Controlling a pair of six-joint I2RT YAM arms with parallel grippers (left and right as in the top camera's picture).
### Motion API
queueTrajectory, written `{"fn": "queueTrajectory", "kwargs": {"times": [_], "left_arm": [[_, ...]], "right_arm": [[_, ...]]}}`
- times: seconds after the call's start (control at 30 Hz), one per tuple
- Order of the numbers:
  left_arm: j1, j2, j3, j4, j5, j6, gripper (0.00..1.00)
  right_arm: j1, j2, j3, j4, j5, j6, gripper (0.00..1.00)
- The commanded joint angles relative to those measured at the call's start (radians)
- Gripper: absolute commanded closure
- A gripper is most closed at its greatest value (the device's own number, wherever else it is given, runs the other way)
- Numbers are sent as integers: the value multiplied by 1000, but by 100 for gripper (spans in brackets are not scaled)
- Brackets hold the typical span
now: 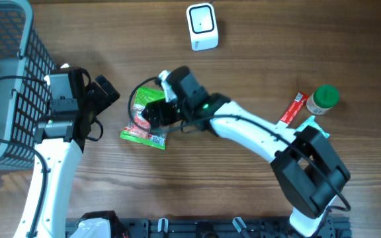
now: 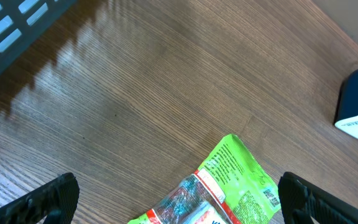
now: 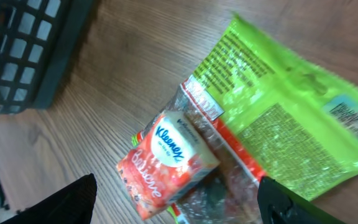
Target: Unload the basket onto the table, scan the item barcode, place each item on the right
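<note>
Under the right end effector point(image 3: 179, 204), its fingers spread wide and released, an orange tissue pack point(image 3: 166, 158) lies on a crinkly green packet point(image 3: 272, 118) on the bench point(image 3: 123, 74). Only this wrist view shows the pack's lettering; overhead, the arm hides it. At the packet's 9 o'clock the left end effector point(image 1: 104, 92) gapes empty. A white scanner point(image 1: 202, 26) stands at 1 o'clock.
</note>
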Motion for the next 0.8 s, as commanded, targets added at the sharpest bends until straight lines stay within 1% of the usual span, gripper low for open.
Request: {"fn": "queueTrajectory", "kwargs": {"times": [0.0,0.13,0.33,0.37,0.4,0.43,0.5,0.67,0.73,0.77], "left_arm": [[6,-2,1,0,-10,8,0],[6,-2,1,0,-10,8,0],[6,-2,1,0,-10,8,0],[6,-2,1,0,-10,8,0],[6,-2,1,0,-10,8,0],[6,-2,1,0,-10,8,0],[6,-2,1,0,-10,8,0],[6,-2,1,0,-10,8,0],[6,-2,1,0,-10,8,0],[6,-2,1,0,-10,8,0]], "right_arm": [[24,53,-8,49,87,46,16],[39,105,-8,119,87,46,16],[42,129,-8,130,87,46,17],[42,129,-8,134,83,55,25],[43,130,-8,131,84,74,31],[44,130,-8,131,84,78,33],[46,130,-8,130,84,97,35],[53,130,-8,129,82,133,36],[62,130,-8,111,84,154,40],[64,130,-8,101,85,175,40]]}}
